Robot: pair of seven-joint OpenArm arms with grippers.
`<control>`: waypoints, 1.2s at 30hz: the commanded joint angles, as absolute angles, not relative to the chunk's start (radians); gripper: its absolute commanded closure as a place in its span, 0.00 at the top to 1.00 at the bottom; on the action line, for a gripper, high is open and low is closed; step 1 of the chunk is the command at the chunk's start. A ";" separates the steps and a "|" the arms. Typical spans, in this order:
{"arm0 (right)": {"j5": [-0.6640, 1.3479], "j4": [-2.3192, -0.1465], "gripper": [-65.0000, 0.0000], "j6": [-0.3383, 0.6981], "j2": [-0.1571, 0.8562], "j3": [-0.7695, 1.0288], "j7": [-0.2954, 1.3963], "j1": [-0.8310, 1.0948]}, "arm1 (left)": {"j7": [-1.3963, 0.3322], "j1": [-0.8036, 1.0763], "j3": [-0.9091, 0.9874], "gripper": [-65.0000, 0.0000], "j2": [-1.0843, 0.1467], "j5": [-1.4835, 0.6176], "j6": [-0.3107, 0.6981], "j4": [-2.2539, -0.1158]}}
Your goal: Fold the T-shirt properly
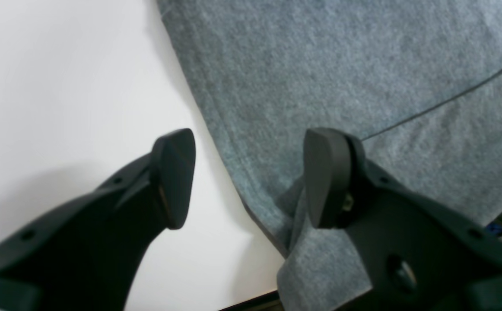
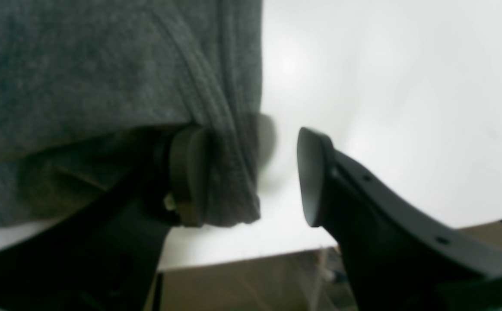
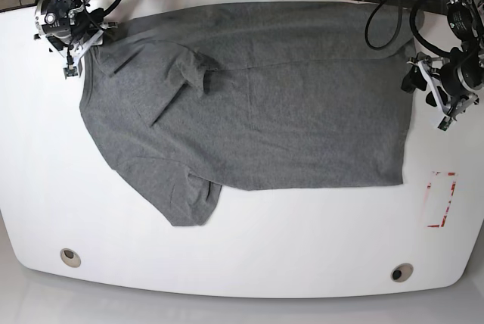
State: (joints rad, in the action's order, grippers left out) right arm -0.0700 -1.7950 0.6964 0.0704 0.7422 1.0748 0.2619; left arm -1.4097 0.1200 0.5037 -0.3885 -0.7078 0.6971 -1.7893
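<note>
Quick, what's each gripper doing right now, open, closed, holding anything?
Left gripper: open, straddling the edge of the T-shirt, gripping nothing.
Right gripper: open, one finger under the shirt's ribbed edge, not clamped on it yet.

Light's bright and even from overhead, so the white table (image 3: 249, 241) nearly blows out in both wrist views, with a glare patch on the right one. Shirt (image 3: 257, 104) only throws thin, soft shadows. Right wrist view is badly blurred and dark over the cloth; left is sharp on the cloth. Base view's sharp but bows at the edges.
</note>
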 commanded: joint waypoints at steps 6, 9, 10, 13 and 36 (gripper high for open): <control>-0.076 -1.799 0.46 0.698 0.110 0.745 1.052 0.286 | -1.396 0.111 0.512 0.57 -0.407 -0.719 0.698 -1.802; -0.076 -1.833 0.46 0.698 0.133 0.746 1.050 0.309 | -1.396 0.111 0.512 0.57 -0.407 -0.719 0.698 -1.802; -0.074 -1.850 0.46 0.698 0.139 0.745 1.050 0.321 | -1.396 0.111 0.510 0.57 -0.407 -0.719 0.698 -1.802; -0.074 -1.890 0.47 0.698 0.142 0.743 1.050 0.334 | -1.396 0.111 0.510 0.57 -0.407 -0.719 0.698 -1.802; 0.001 -2.038 0.47 0.698 0.107 0.628 1.101 0.236 | -1.396 0.110 0.506 0.57 -0.407 -0.719 0.698 -1.802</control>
State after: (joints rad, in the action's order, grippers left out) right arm -0.0303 -2.0205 0.6968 0.1005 0.6460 1.1118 0.2546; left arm -1.4101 0.1192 0.5011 -0.3885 -0.7071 0.6968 -1.7885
